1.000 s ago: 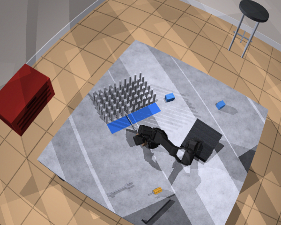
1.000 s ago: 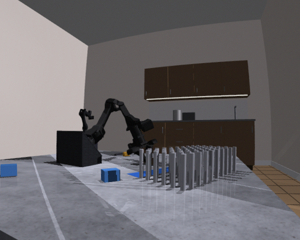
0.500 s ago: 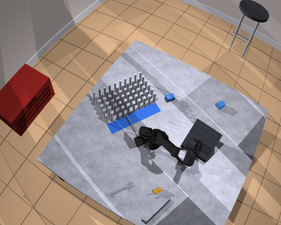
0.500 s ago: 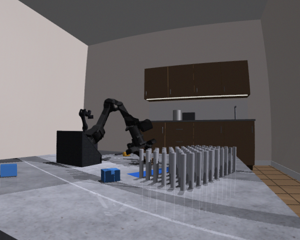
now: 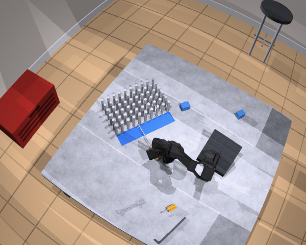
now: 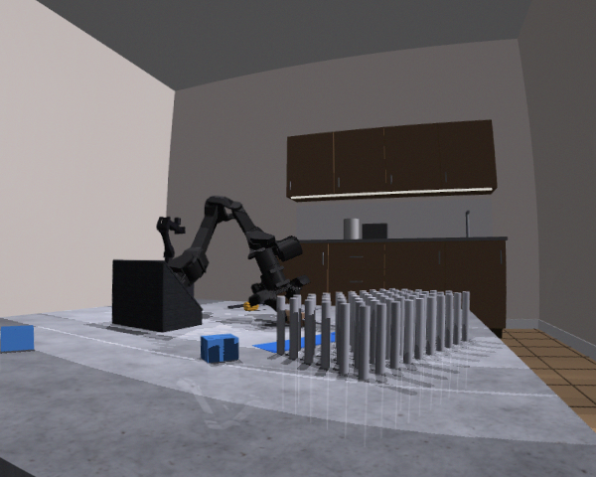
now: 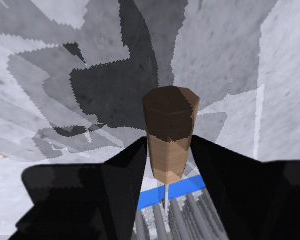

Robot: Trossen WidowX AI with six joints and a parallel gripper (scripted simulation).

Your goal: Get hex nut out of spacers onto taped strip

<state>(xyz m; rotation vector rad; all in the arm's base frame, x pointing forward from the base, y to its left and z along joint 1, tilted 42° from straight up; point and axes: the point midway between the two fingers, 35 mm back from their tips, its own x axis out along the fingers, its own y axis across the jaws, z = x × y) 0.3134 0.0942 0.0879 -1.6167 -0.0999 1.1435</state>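
A red cabinet (image 5: 25, 105) stood at left, a black-seated stool (image 5: 276, 11) at far right, two blue blocks (image 5: 185, 106) (image 6: 219, 348) sat apart, brown cupboards (image 6: 360, 161) hung far back.
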